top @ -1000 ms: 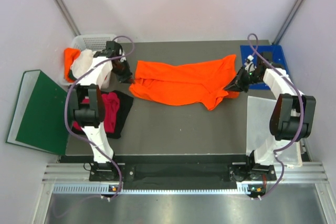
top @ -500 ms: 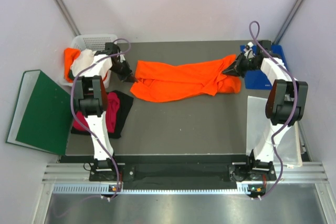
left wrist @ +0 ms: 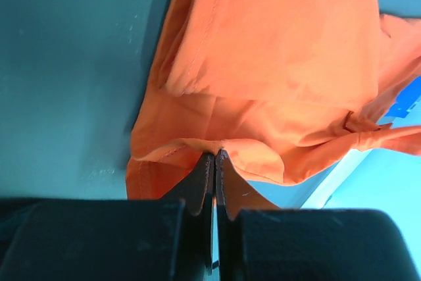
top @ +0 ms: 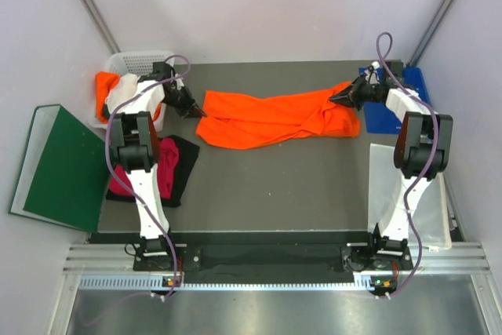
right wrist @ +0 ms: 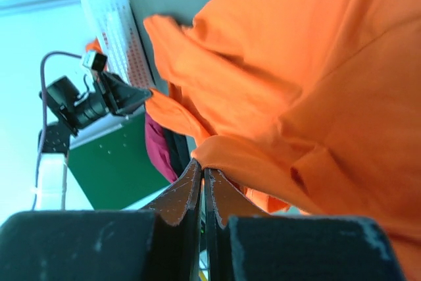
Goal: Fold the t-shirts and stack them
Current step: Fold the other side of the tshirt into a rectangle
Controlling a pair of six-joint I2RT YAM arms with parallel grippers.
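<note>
Both jaws closed, pinching orange t-shirt (top: 267,119)

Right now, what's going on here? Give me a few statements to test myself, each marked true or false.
1. The left gripper and the right gripper are both shut on the orange t-shirt. True.
2. The orange t-shirt is neatly folded. False: it is stretched out, rumpled, between the grippers.
3. A magenta shirt and a black shirt lie touching. True.
4. The green binder lies on the robot's right. False: it is on the left; the blue folder is on the right.
</note>
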